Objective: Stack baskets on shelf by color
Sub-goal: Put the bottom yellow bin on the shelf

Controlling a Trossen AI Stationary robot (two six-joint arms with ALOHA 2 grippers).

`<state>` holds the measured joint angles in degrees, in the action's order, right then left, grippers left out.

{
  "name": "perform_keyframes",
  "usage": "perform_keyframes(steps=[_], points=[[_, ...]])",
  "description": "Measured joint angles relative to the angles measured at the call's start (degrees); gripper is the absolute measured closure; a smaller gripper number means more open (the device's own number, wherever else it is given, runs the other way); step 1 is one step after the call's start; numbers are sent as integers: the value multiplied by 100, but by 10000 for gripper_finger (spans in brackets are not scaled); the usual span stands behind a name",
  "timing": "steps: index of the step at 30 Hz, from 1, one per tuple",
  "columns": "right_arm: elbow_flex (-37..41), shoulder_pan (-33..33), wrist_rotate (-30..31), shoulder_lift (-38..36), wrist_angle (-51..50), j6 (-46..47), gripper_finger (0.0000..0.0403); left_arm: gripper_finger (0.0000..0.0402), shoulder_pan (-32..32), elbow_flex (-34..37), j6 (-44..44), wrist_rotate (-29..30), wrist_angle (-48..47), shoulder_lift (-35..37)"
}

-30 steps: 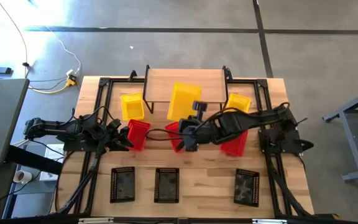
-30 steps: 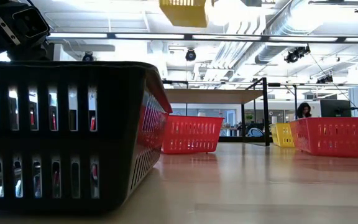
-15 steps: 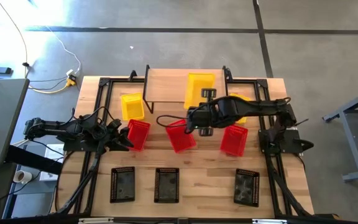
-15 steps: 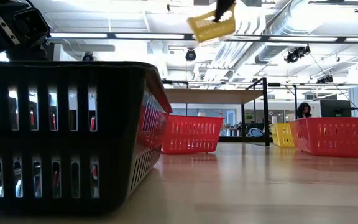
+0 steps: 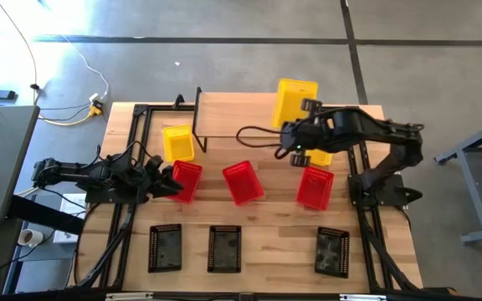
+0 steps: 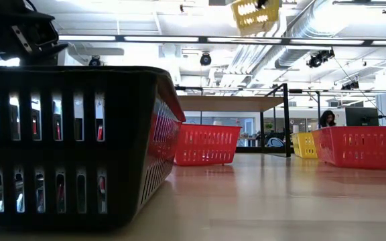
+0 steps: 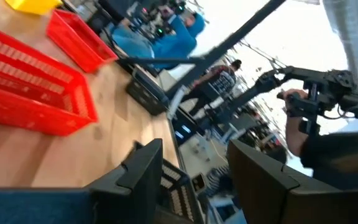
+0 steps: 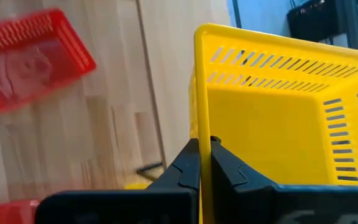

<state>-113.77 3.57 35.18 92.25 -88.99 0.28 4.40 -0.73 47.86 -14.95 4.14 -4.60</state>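
My right gripper (image 5: pixel 298 127) is shut on a yellow basket (image 5: pixel 295 99) held high over the right end of the shelf (image 5: pixel 241 115); the low view shows that basket (image 6: pixel 254 15) well above the shelf top (image 6: pixel 230 102). My left gripper (image 5: pixel 171 179) is open, raised above the table's left, just beside a red basket (image 5: pixel 187 180) without touching it. Two more red baskets (image 5: pixel 243 182) (image 5: pixel 315 186) and two yellow ones (image 5: pixel 178 142) (image 5: pixel 321 154) rest on their bottoms on the table. Three black baskets (image 5: pixel 224 248) sit in a row near the near edge. My right gripper (image 8: pixel 204 163) pinches one wall of the yellow basket at its rim (image 8: pixel 202 127), one finger inside the basket and one outside. The fingers come at it from the table's near side. The basket is lifted clear of both shelf and table.
The shelf's wood top shows bare left of the carried basket. A black basket (image 6: pixel 72 140) stands close in front of the low camera. The black frame rails (image 5: pixel 145 117) run along the table's sides. People and equipment (image 7: pixel 328 118) show in the room beyond the table.
My right gripper has carried the yellow basket from over the shelf's front middle toward the table's right and far edges, to above the shelf's right end, staying shut on it. The basket stays high in the air and has turned somewhat along the way.
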Motion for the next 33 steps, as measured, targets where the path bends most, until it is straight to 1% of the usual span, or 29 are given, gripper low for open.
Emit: perform_keyframes(steps=[3,5,7,11,15,19,21,27,33], points=[[1053,-118,-30,-525,491,-21,403,232,2,0,0,83,-1,0],[1713,-175,-86,-931,1130,-238,403,232,1,0,0,84,-1,-1],[2235,-296,-366,-1325,1766,-565,403,232,2,0,1,84,0,0],[2993,-684,-991,-1853,2429,-1109,403,232,0,0,2,156,0,-2],[3473,-1115,-1429,-2183,2903,-1739,403,232,1,0,2,379,0,-1],[3866,-1599,-2216,-2265,3413,-2268,403,232,2,0,5,452,-2,-2],[4044,-1814,-2493,-2266,3644,-2482,403,232,2,0,15,535,0,-2],[4575,-2354,-3077,-2264,4222,-2922,403,232,1,0,17,786,0,-2],[4920,-2627,-3309,-2260,4590,-3217,403,232,0,0,142,825,0,0]])
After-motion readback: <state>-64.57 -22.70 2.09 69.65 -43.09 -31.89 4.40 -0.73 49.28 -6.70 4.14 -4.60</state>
